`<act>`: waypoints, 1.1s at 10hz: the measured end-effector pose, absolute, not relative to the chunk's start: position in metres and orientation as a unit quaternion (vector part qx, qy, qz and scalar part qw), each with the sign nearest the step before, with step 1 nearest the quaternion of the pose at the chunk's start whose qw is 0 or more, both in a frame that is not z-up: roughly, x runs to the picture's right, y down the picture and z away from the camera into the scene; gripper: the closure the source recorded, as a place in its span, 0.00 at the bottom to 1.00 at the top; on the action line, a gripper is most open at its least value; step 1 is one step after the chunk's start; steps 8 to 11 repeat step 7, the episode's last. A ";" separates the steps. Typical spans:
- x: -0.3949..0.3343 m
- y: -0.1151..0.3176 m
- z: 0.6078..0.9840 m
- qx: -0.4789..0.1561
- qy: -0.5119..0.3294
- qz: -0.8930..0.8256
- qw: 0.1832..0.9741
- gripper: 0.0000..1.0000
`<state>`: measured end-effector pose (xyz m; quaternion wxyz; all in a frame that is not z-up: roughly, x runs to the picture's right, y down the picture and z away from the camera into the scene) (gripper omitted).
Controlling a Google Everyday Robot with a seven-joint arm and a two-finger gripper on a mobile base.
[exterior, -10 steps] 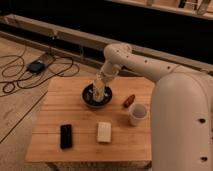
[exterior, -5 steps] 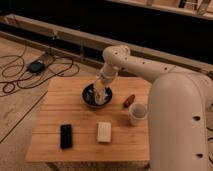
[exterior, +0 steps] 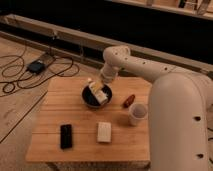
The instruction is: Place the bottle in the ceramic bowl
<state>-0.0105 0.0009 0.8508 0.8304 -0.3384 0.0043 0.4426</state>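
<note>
A wooden bench [exterior: 80,145] of pale slats stands on the floor. The dark bowl [exterior: 90,101] sits near its back middle; the end effector [exterior: 97,91] is above it. Right of the bowl lies a small reddish-brown thing [exterior: 129,100], and just in front of that stands a white cup [exterior: 137,114]. Nearer the front lie a black block [exterior: 66,136] and a white block [exterior: 104,132].
</note>
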 end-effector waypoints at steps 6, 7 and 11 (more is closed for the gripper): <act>-0.004 0.002 0.845 -0.334 0.006 0.462 0.822 0.20; -0.004 0.002 0.845 -0.334 0.005 0.462 0.822 0.20; -0.004 0.002 0.845 -0.334 0.005 0.462 0.822 0.20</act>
